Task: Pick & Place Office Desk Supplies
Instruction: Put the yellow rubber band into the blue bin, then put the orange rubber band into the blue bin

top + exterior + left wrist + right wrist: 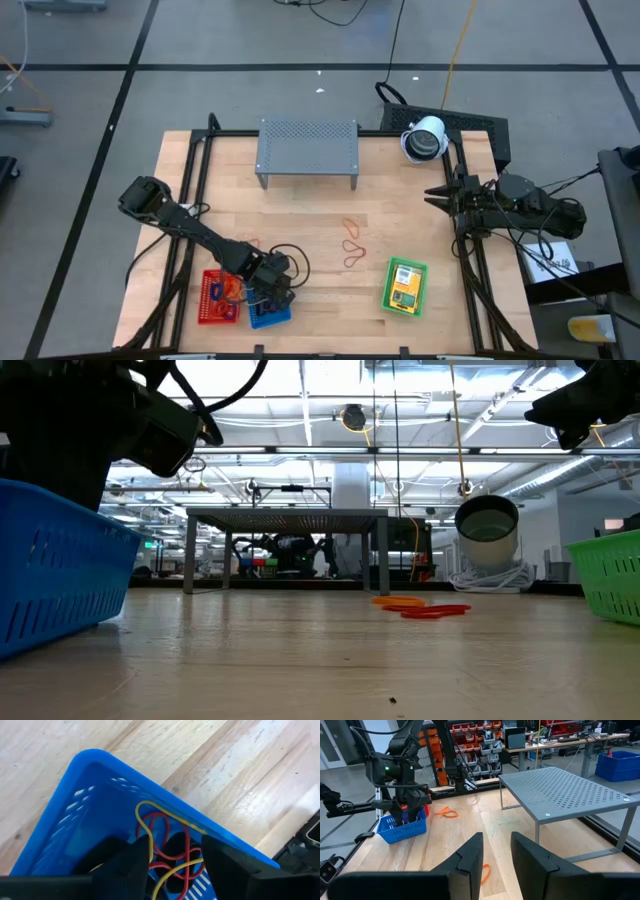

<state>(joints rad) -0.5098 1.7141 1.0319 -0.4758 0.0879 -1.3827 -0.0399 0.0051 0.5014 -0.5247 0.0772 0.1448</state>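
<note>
Over the blue basket [65, 820], the left gripper [172, 857] hangs with fingers parted, apparently to drop rubber bands [165, 840] inside, while the right gripper [495, 852] waits at the surface's edge, fingers slightly apart.

I looked down on a pale wooden desk [320, 300] with a black frame along its sides. A grey perforated metal shelf [307, 148] stood on legs near the far edge. Around the middle lay thin red and orange rubber-band loops [352, 243], flat on the wood. Along the near edge sat three mesh baskets: a red basket [212, 297] touching a blue basket [270, 314], and, well apart, a green basket [404, 286] holding yellow-orange packets [404, 290].
</note>
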